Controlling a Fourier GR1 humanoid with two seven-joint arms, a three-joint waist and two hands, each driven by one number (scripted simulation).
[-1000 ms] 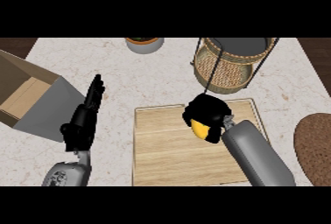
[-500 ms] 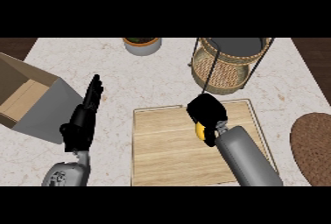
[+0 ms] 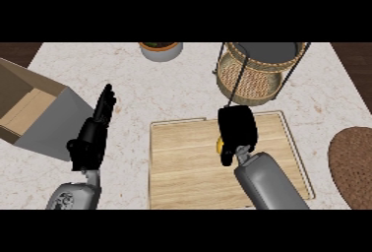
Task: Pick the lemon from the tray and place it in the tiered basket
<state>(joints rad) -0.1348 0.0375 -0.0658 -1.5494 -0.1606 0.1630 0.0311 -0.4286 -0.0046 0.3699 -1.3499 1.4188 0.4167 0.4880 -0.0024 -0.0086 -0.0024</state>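
Observation:
My right hand [image 3: 237, 128] is curled round the yellow lemon [image 3: 219, 144], of which only a small sliver shows under the palm. The hand is held over the upper middle of the wooden tray [image 3: 181, 167], just below the tiered basket [image 3: 258, 71]. That basket is a wicker drum in a black wire frame with a grey top tier, standing at the back of the counter. My left hand [image 3: 94, 130] rests open to the left of the tray, fingers pointing away from me.
An open cardboard box [image 3: 33, 115] sits at the left edge. A small potted plant [image 3: 161, 49] stands at the back centre. A brown round mat [image 3: 354, 165] lies at the right edge. The counter is pale marble.
My right hand, with the lemon in it, has stayed over about the same spot of the tray and turned, its wrist shifting down and left. The left hand has stayed still.

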